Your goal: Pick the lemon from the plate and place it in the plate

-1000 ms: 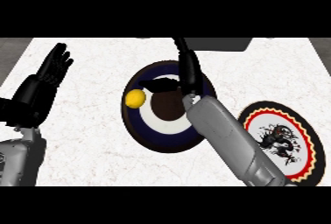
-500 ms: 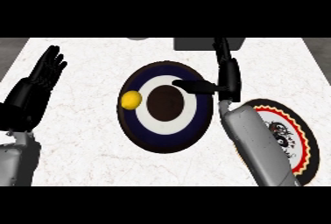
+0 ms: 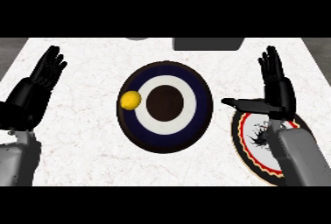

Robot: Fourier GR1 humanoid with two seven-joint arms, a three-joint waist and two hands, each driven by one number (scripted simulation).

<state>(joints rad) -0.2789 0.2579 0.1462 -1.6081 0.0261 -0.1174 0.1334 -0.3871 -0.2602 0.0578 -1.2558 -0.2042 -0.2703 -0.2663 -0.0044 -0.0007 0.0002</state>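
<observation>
Both hands (image 3: 40,89) (image 3: 276,87) upright, fingers straight

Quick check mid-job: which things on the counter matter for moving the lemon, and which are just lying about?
Part of the job:
- lemon, on the left rim of the dark blue plate
- red-rimmed plate, partly under the right forearm
- right hand, open

Just lying about:
- left hand, open, resting at the left edge
- grey box at the counter's far edge

Count on the desk (image 3: 77,144): two plates, one dark blue plate (image 3: 194,127) and one red-rimmed plate (image 3: 249,148); one lemon (image 3: 131,99); two hands, left hand (image 3: 35,94) and right hand (image 3: 276,89).
</observation>
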